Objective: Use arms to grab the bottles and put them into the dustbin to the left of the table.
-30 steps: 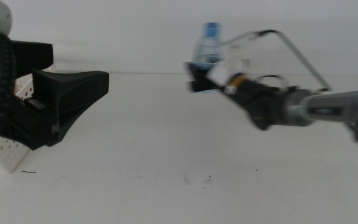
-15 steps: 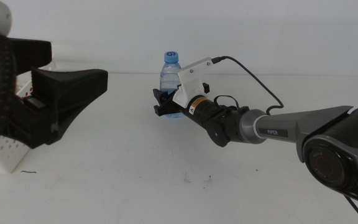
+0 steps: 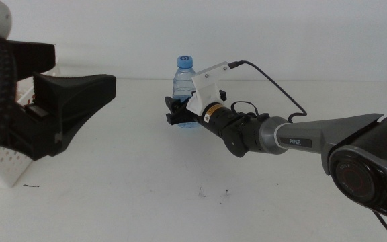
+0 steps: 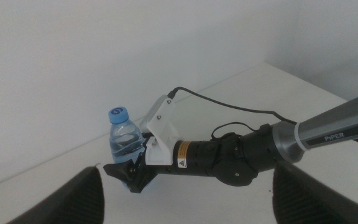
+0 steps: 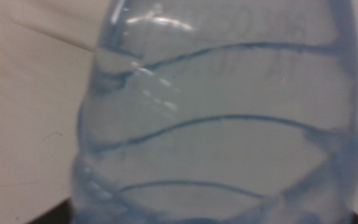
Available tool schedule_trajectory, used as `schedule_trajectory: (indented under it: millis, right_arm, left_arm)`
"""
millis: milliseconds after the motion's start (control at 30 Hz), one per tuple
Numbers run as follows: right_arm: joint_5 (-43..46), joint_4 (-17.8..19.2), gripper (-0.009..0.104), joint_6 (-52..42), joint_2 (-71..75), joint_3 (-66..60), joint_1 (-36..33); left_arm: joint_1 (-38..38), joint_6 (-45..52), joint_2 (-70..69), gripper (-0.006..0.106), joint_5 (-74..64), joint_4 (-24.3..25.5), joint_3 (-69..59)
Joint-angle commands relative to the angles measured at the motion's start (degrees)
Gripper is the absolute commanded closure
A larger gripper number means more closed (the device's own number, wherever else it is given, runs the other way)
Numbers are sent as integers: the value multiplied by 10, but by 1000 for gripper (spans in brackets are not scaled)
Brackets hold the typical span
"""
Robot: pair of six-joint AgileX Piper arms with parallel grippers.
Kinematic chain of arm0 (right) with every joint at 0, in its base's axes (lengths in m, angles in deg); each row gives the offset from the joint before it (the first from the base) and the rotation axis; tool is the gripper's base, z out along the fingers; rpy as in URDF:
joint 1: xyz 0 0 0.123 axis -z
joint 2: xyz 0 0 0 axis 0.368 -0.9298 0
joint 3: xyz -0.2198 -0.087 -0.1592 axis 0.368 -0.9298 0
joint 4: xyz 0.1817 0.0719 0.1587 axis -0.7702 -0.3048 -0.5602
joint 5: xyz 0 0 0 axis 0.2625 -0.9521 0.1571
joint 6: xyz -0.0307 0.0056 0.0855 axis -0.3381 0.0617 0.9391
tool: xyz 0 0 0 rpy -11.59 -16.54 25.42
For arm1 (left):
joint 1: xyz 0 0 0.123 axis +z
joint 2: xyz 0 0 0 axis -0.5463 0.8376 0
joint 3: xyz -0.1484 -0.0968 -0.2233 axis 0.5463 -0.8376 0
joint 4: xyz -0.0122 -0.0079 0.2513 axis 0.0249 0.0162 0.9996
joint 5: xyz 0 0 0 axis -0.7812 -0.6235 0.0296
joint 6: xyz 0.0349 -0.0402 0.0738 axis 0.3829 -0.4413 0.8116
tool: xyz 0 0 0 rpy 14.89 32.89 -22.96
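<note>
Right gripper [image 3: 177,115] opening around water bottle [image 3: 182,82], releasing it on the table. Left gripper [image 3: 59,114] open, empty. Next: back away from bottle.

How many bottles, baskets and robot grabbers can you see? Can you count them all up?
Water bottle: 1, clear with a blue cap
White basket: 1
Grabbers: 2, the left gripper and the right gripper
Total: 4
</note>
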Motion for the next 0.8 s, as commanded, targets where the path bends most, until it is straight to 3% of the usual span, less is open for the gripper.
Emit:
schedule_trajectory:
  millis: [0,67,133,633,700,767]
  right_arm:
    - [11,4,31,20,12,7,-3]
    - [11,18,21,30,13,7,-6]
    - [14,19,18,30,18,-3,-8]
    - [40,49,18,49,235,-292,-8]
    - [7,62,18,88,297,-343,-8]
    - [-77,105,18,148,367,-369,-8]
  left_arm:
    - [-4,-5,-2,7,9,1,-2]
    - [-4,-5,-2,7,9,1,-2]
    - [-4,-5,-2,7,9,1,-2]
    - [-4,-5,-2,7,11,1,-2]
    - [-4,-5,-2,7,11,1,-2]
    - [-4,-5,-2,7,11,1,-2]
